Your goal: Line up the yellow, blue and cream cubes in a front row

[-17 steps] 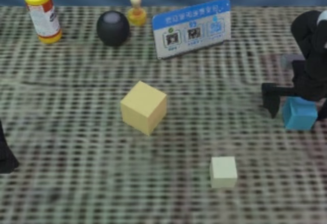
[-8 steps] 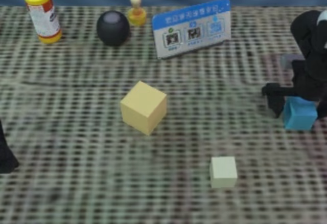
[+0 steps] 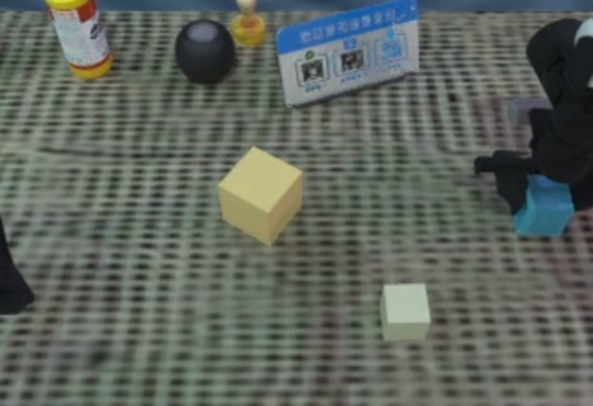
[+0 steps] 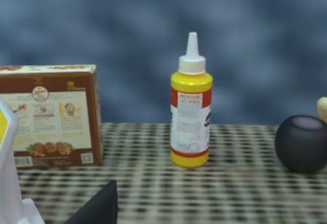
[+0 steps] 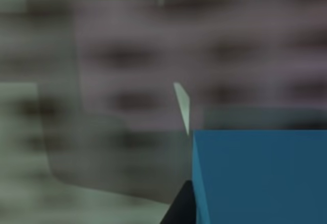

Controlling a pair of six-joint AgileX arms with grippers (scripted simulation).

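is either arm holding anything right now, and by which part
The right gripper is shut on the blue cube, pinching its opposite side faces near the top. The left arm holds nothing.

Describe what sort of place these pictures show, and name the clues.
Probably a simulated tabletop test bench: a table under a woven cloth, plain cubes such as the yellow cube, and a printed sign standing at the back.

A rendered test tabletop: woven mat [image 3: 139, 239], blurred blue backdrop [image 4: 153, 19], stray props like a sign card [image 3: 347, 51].
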